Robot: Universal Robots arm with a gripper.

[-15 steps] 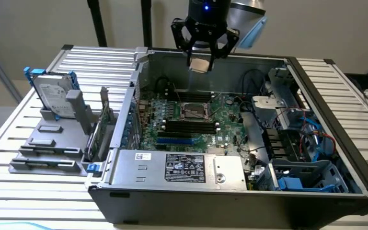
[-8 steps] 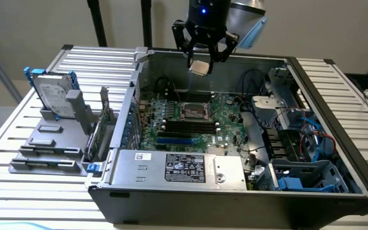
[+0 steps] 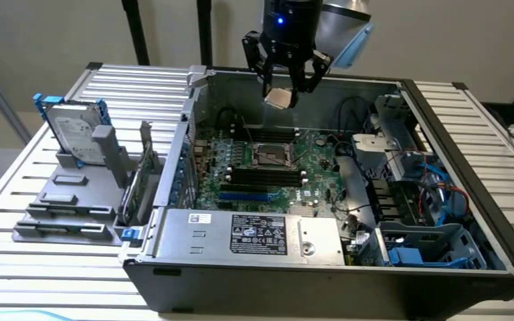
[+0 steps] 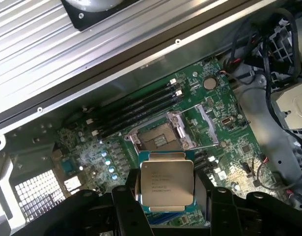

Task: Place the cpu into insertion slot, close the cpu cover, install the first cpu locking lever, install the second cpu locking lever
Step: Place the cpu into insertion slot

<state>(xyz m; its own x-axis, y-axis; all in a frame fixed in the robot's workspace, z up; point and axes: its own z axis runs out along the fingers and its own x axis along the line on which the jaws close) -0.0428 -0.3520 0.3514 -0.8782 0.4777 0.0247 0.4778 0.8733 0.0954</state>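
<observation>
An open computer case [image 3: 471,167] lies on its side with a green motherboard [image 3: 315,167] inside. Above it hangs the robot's gripper [image 3: 284,85], its two dark fingers [image 4: 205,196] drawn in just far enough to pinch the cpu [image 3: 280,98] by two opposite edges. Nothing else is in its grasp.

The cpu is in the air, well clear of the board and above the far part of the case. The insertion slot [image 4: 158,138], a square socket with a dark centre and silvery rim, sits bare on the board below, beside the long black memory slots [image 4: 136,115]. The cpu cover [image 4: 186,132] stands swung open at the slot's side.

As I judge it, none of the four steps is finished. The chip is not seated and the cover is not down, so neither locking lever can be fastened yet. The work stands at carrying the chip toward its slot.

The cpu is nearly square, so it has no real long axis. In the wrist view its pale, lettered face points up toward the camera, with the lettering running from one finger to the other. Its edges look slightly twisted against the slot's edges. In the exterior view it hangs a little tilted rather than level.
</observation>
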